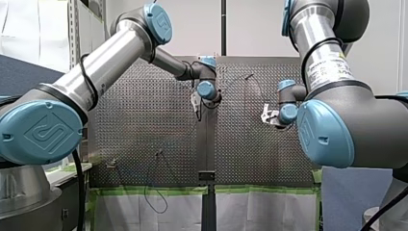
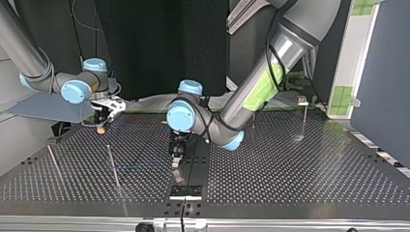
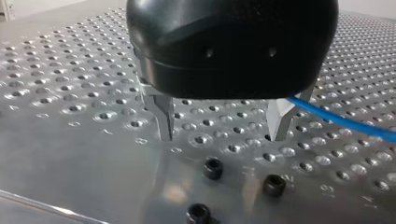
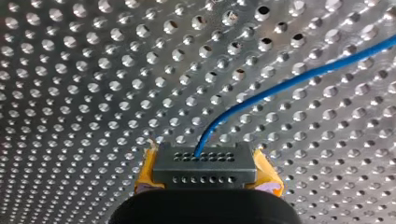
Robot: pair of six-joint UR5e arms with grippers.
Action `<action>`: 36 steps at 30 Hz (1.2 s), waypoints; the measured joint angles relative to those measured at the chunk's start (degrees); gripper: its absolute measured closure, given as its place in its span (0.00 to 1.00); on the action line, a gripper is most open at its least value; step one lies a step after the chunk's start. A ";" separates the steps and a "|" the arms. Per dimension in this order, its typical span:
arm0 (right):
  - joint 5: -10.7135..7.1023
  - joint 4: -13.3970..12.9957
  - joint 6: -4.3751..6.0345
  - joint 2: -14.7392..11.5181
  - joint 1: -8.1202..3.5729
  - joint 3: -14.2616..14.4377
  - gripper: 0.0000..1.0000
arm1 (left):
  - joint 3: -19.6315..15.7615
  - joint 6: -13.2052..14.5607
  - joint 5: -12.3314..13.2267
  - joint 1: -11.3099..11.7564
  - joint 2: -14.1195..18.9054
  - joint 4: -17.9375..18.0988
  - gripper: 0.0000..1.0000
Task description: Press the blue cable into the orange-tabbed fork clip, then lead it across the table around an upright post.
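Okay, right gripper (image 4: pixel 205 157): pressed together on the thin blue cable (image 4: pixel 299 79). Yellow pads (image 4: pixel 145 173) are seen on either side of a grey tip with holes in it, and the cable comes straight out of that tip.
Right arm pose: brought in from the top view's left with the wrist roughly level. The gripper is pointed down and held low over the perforated metal table (image 2: pixel 290 164).
Left gripper (image 3: pixel 223 136): the metal fingers (image 3: pixel 163 114) are spread wide and nothing is held between them. The tips are down close to the table, but whether contact is made can't be told.
Left arm pose: brought in steeply from the top view's upper right and bent at the elbow. The gripper is pointed down near the middle of the table, not far from a flat black bracket (image 2: pixel 185 192) at the near edge.
Cable location: in the left wrist view it is seen passing the outer side of one finger and running off over the table. In the top view a faint blue stretch is seen low over the table between the two grippers, near a thin upright metal post (image 2: pixel 112 164).
Extras: three black socket screws (image 3: pixel 213 168) are set in the table just ahead of the left gripper.
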 joint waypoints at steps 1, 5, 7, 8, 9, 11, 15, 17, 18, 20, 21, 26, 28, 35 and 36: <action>-0.01 -0.15 -0.05 0.33 -0.01 0.13 1.00 | 0.00 -0.07 0.06 0.06 -0.05 0.03 0.02; -0.01 -0.44 -0.51 2.50 -0.03 0.38 1.00 | -0.01 -0.26 0.32 0.42 -0.17 0.07 0.02; 0.05 -0.52 -0.61 3.28 0.01 0.40 1.00 | -0.02 -0.31 0.37 0.52 -0.18 0.08 0.02; 0.08 -0.63 -0.64 3.63 0.03 0.41 1.00 | -0.02 -0.35 0.39 0.57 -0.18 0.09 0.02; 0.08 -0.75 -0.65 3.82 0.05 0.42 1.00 | -0.03 -0.46 0.47 0.68 -0.17 0.11 0.02; 0.09 -1.03 -0.65 4.10 0.02 0.43 1.00 | -0.03 -0.62 0.59 0.77 -0.17 0.20 0.02; 0.09 -1.36 -0.63 4.27 -0.06 0.44 1.00 | -0.05 -0.94 0.69 0.84 -0.18 0.39 0.02; 0.09 -1.43 -0.62 4.29 -0.07 0.45 1.00 | -0.02 -0.99 0.68 0.81 -0.19 0.48 0.02; 0.10 -1.46 -0.60 4.31 -0.07 0.47 1.00 | -0.01 -1.00 0.65 0.75 -0.19 0.56 0.02; 0.10 -1.81 -0.52 4.66 -0.08 0.69 1.00 | 0.02 -1.01 0.61 0.66 -0.13 0.74 0.02; 0.11 -2.08 -0.50 4.93 -0.08 0.77 1.00 | 0.03 -0.99 0.54 0.62 -0.09 0.73 0.02; 0.15 -3.87 -0.64 7.59 -0.09 0.95 1.00 | 0.02 -0.20 -0.28 0.22 0.06 0.95 0.02; 0.13 -4.22 -0.67 8.64 -0.09 0.95 1.00 | 0.00 0.84 -0.57 -0.07 0.29 1.44 0.02; 0.08 -5.14 -0.53 10.71 -0.09 0.95 1.00 | -0.02 3.26 -1.60 -1.78 0.48 2.00 0.02; 0.08 -5.18 -0.51 10.76 -0.10 0.95 1.00 | -0.02 3.30 -1.72 -2.13 0.48 2.06 0.02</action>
